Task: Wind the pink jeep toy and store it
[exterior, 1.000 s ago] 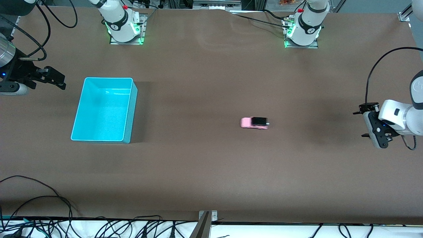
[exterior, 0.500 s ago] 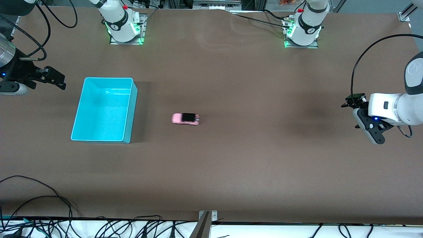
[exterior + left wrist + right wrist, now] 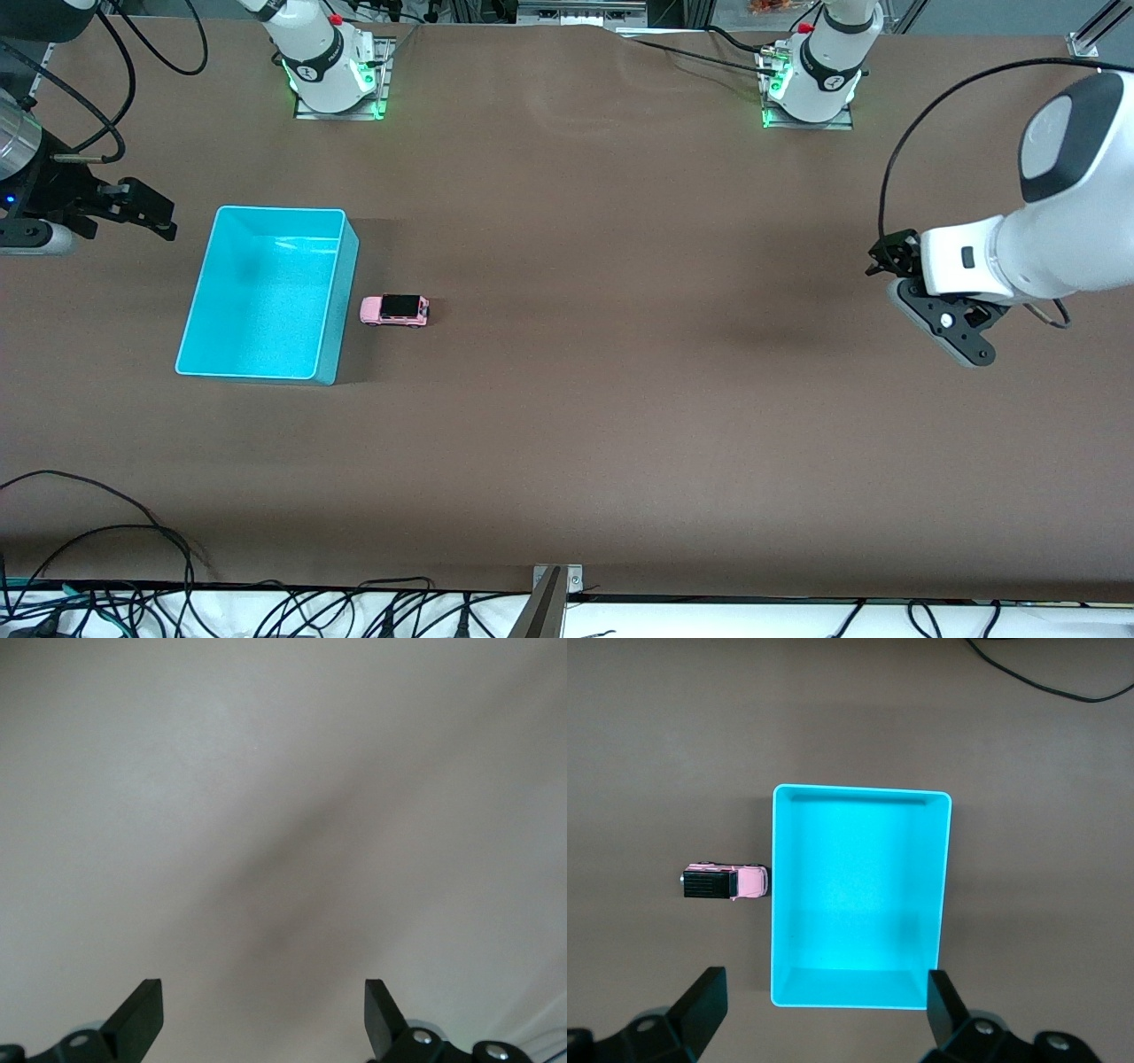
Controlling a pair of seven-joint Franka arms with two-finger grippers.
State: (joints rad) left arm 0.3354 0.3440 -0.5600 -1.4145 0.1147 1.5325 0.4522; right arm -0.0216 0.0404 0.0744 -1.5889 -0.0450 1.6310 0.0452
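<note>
Brown tabletop, cables along the edge nearest the front camera. Pink jeep toy (image 3: 394, 310) sits on its wheels touching or just beside the cyan bin (image 3: 199, 292) wall, on the side toward my left arm's end. My right gripper (image 3: 824, 1014) hangs over the bin, jaws apart, empty. My left gripper (image 3: 264, 1014) is over bare table well away, jaws apart, empty. Jeep looks light, rigid, slick plastic, likely to roll; I'd pinch across its flat sides.
</note>
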